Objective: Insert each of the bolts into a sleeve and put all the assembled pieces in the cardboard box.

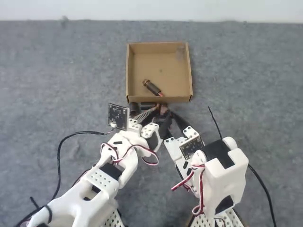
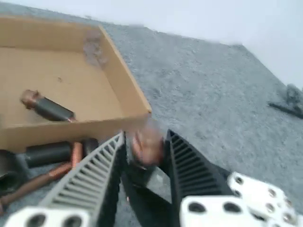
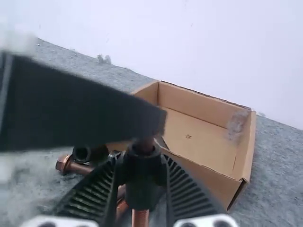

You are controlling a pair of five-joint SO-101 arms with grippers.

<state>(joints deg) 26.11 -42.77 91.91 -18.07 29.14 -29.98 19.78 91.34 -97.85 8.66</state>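
Note:
The cardboard box lies at the table's middle, with one bolt-in-sleeve piece inside, also seen in the left wrist view. Both grippers meet just in front of the box. My right gripper is shut on a black sleeve; a copper bolt shaft pokes out of it. My left gripper is part open around that bolt's copper head. The left gripper's finger crosses the right wrist view just above the sleeve.
Loose parts lie against the box's front wall: a black sleeve, a copper bolt and another sleeve, seen from above as a small cluster. Grey carpet surrounds the box on all sides.

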